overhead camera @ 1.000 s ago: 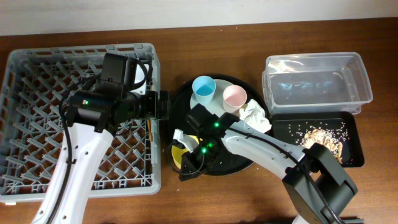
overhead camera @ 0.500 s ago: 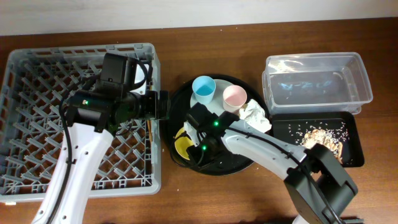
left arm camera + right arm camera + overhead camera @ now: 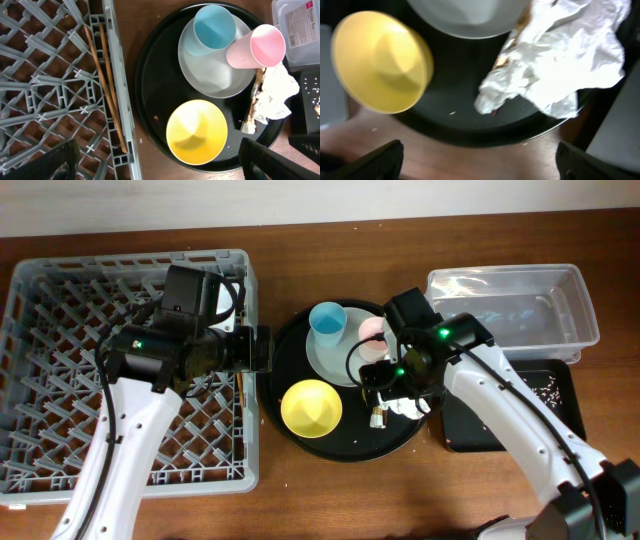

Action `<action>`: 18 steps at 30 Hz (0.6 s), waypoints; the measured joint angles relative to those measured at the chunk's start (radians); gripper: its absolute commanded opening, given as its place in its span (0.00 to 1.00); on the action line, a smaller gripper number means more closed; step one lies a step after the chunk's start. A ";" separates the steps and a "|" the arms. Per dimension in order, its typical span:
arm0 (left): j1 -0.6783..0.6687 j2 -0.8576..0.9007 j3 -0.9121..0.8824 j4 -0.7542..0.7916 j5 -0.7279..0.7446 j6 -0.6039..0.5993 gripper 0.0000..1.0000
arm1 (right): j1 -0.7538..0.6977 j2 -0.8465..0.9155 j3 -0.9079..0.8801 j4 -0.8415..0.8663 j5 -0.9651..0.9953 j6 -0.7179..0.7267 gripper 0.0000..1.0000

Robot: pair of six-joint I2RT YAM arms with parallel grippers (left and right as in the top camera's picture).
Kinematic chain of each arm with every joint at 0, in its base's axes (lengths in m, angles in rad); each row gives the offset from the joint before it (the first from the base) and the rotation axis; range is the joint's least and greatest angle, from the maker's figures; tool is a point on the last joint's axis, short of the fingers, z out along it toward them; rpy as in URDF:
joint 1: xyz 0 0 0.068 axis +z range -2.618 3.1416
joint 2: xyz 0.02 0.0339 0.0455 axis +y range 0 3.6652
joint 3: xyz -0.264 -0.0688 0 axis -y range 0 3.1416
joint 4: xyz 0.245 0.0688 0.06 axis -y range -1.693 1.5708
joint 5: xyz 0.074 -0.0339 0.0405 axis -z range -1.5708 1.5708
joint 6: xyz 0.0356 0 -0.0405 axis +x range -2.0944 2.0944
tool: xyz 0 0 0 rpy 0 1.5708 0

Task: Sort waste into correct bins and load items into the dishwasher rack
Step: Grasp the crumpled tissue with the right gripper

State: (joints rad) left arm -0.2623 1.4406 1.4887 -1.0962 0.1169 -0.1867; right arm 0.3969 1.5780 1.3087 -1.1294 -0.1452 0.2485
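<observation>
Brown wooden table [image 3: 400, 240] below a pale wall [image 3: 300, 195] — left gripper [image 3: 157, 145] and right gripper [image 3: 479, 147] both gape wide and empty, the right over the crumpled white paper napkin [image 3: 560, 65] on the round black tray [image 3: 345, 452] — its arm half-hiding the shallow black rectangular tray [image 3: 555, 395].

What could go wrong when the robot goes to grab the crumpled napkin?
The pink cup stands right beside the napkin, so the open right gripper might knock it over. The small brown wrapper lies against the napkin, so both could get pinched together and sorted as one.
</observation>
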 measured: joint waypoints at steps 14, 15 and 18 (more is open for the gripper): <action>0.000 0.000 0.000 0.000 0.000 0.000 1.00 | -0.002 0.041 -0.138 0.260 0.235 0.090 0.99; 0.000 0.000 0.000 0.000 0.000 0.000 0.99 | 0.000 0.042 -0.153 0.283 0.240 0.092 0.99; 0.000 0.000 0.000 0.000 0.000 0.000 0.99 | 0.003 0.043 -0.195 0.334 0.248 0.093 0.99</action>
State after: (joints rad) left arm -0.2623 1.4406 1.4887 -1.0958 0.1169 -0.1867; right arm 0.4004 1.6207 1.1141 -0.7956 0.1024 0.3412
